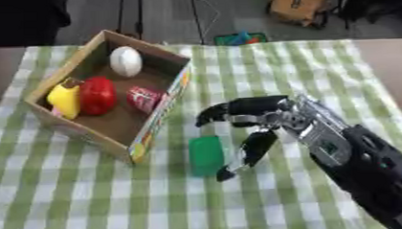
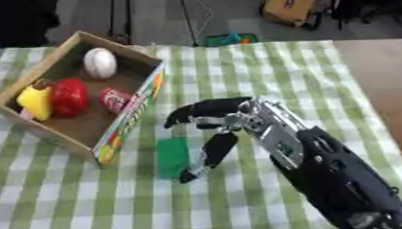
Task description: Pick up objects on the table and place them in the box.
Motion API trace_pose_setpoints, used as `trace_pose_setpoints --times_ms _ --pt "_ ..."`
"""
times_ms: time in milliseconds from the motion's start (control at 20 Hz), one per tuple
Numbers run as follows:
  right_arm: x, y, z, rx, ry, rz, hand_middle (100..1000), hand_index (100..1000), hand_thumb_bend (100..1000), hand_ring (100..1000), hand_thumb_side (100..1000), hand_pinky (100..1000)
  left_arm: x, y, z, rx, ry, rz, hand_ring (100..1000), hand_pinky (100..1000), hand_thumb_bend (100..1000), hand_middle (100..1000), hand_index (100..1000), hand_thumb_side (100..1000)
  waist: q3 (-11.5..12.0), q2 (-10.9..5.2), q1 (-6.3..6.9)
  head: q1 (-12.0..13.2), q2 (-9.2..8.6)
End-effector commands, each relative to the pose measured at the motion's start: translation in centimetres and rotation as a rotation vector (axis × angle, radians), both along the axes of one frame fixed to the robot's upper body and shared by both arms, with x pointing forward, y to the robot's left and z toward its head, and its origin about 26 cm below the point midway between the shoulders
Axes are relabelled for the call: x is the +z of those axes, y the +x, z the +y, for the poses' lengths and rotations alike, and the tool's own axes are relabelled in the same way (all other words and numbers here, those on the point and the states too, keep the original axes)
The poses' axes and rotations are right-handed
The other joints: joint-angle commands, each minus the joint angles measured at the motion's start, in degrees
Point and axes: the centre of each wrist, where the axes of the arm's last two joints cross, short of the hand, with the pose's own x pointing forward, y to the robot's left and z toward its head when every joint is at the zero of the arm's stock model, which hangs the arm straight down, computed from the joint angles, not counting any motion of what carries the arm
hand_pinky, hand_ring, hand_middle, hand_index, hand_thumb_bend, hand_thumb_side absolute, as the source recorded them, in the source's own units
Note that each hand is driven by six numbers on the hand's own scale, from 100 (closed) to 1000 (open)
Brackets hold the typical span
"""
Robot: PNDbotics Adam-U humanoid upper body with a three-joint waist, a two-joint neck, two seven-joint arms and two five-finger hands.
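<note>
Table [image 1: 320,64] w/ green-white check cloth. On it: open cardboard box [image 1: 166,105] at left, 1 green block [image 1: 206,155] just right of box.

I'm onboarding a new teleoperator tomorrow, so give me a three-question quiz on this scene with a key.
1. True or false: the green block already lies inside the cardboard box.
2. Which item in the box lies farthest from the robot? A) yellow item B) white egg-shaped item C) red can
3. Fill in: the hand beside the green block is the robot's ____ hand.

Key: 1 false, it lies on the checked tablecloth outside the box. 2 B. 3 right.
</note>
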Motion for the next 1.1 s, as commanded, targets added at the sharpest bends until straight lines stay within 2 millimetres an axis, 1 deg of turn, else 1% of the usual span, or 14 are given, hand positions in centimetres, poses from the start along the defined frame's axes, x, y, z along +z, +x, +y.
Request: trace_pose_setpoints --times_ms 50,250,300,450,500,600,850,900,1100 --pt "0.42 0.07 0.03 -0.006 0.004 -0.026 969 1000 695 956 671 947 0.78 -0.21 -0.14 -0.008 0.009 -0.028 608 735 100 699 748 1000 0.08 -0.89 0.18 -0.18 -0.63" --pt "0.12 -0.08 0.21 -0.039 0.034 -0.048 951 1000 692 954 675 948 0.80 -0.21 -0.16 -0.008 0.009 -0.029 608 736 100 699 748 1000 0.11 -0.80 0.16 -0.15 -0.60" --pt "0.12 -0.10 0.19 -0.052 0.037 -0.055 927 992 679 954 671 951 0.80 -0.21 -0.16 -0.008 0.009 -0.029 609 736 100 700 748 1000 0.08 -0.81 0.13 -0.14 -0.59" --pt "0.13 -0.26 0.28 -0.092 0.044 -0.081 908 974 665 955 664 955 0.80 -0.21 -0.16 -0.008 0.010 -0.029 609 736 100 700 748 1000 0.03 -0.82 0.03 -0.10 -0.55" --pt "0.11 -0.31 0.29 -0.104 0.044 -0.088 884 959 644 955 666 956 0.80 -0.21 -0.16 -0.008 0.010 -0.029 609 736 100 700 748 1000 0.01 -0.84 0.00 -0.08 -0.55" --pt "0.09 -0.37 0.35 -0.126 0.045 -0.100 863 948 630 952 671 954 0.80 -0.21 -0.17 -0.008 0.011 -0.029 609 736 100 700 748 1000 0.01 -0.87 -0.03 -0.09 -0.55" --pt "-0.05 -0.41 0.51 -0.149 0.047 -0.116 860 946 620 952 671 954 0.81 -0.21 -0.21 -0.010 0.012 -0.029 609 736 100 700 748 1000 -0.01 -0.90 -0.03 -0.15 -0.58" --pt "-0.13 -0.39 0.48 -0.151 0.044 -0.115 848 938 614 951 666 954 0.81 -0.21 -0.21 -0.010 0.012 -0.029 609 737 100 700 747 1000 -0.02 -0.89 -0.03 -0.15 -0.58" --pt "-0.27 -0.39 0.51 -0.137 0.026 -0.103 842 937 616 952 658 955 0.83 -0.20 -0.20 -0.010 0.013 -0.029 610 737 100 700 747 1000 -0.06 -0.89 -0.02 -0.07 -0.46"
